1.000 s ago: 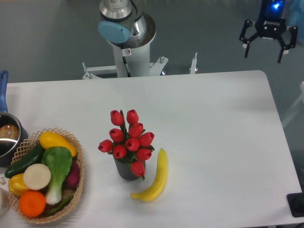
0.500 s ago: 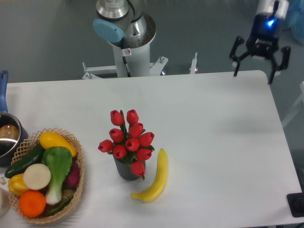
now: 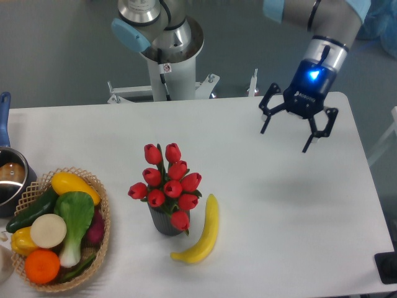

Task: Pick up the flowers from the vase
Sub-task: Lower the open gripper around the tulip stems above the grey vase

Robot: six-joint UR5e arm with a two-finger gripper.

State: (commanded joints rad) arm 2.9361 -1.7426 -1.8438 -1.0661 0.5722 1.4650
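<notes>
high fixed camera, steep downward (whole table [image 3: 260, 186])

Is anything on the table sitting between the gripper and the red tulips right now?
Nothing visible does. The open gripper hangs over bare white table up and right of the bunch of red tulips in the dark grey ribbed vase. The yellow banana lies beside the vase, below that line.

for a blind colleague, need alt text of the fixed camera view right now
Red tulips stand in a dark grey vase mid-table, while the open gripper hangs to their right, apart from them. A banana lies beside the vase; a basket of vegetables sits at the left.
</notes>
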